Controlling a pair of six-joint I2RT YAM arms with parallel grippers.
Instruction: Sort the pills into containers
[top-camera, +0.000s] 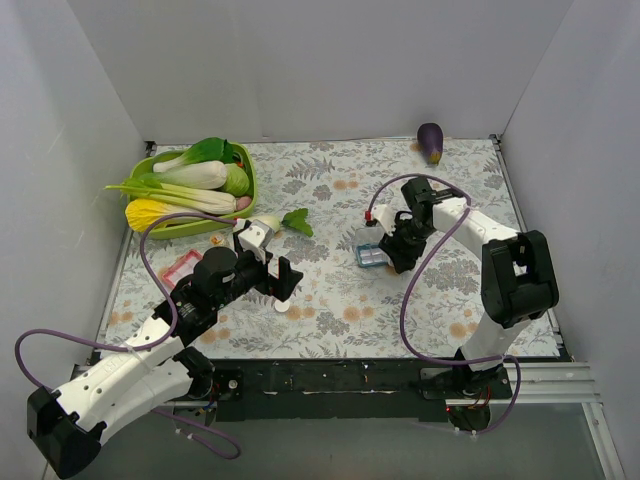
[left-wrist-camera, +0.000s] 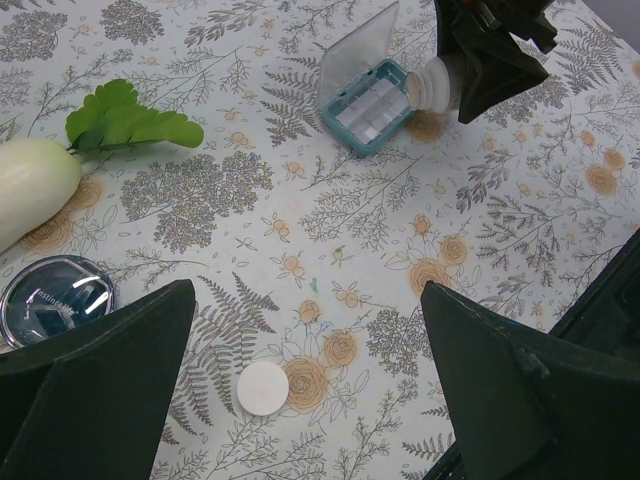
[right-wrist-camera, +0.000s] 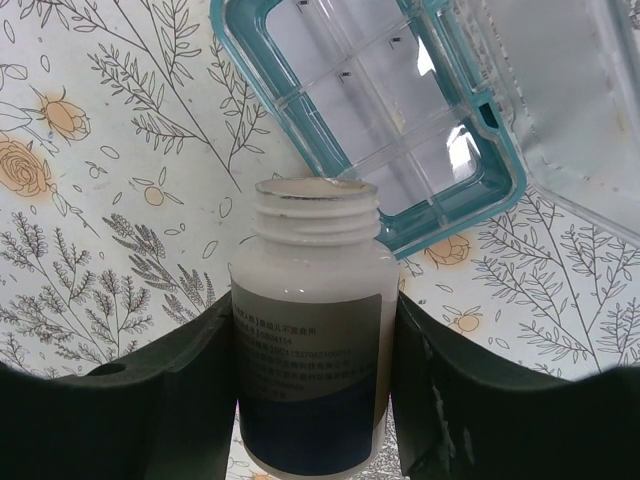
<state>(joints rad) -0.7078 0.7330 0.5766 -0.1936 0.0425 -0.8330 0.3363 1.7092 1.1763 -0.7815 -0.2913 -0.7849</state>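
My right gripper is shut on a white pill bottle with a grey and blue label and no cap. Its mouth tilts toward a clear compartment box rimmed in teal, whose lid lies open. The top view shows the right gripper at the box's right edge. The box's cells look bare, and the pills are hidden in every view. My left gripper stands open over the cloth, with a round white cap lying between its fingers, untouched.
A red-rimmed tray lies at the left and a round blue-grey dish sits near my left finger. A white radish with a green leaf lies beside it. Further back are a green vegetable basket and an eggplant.
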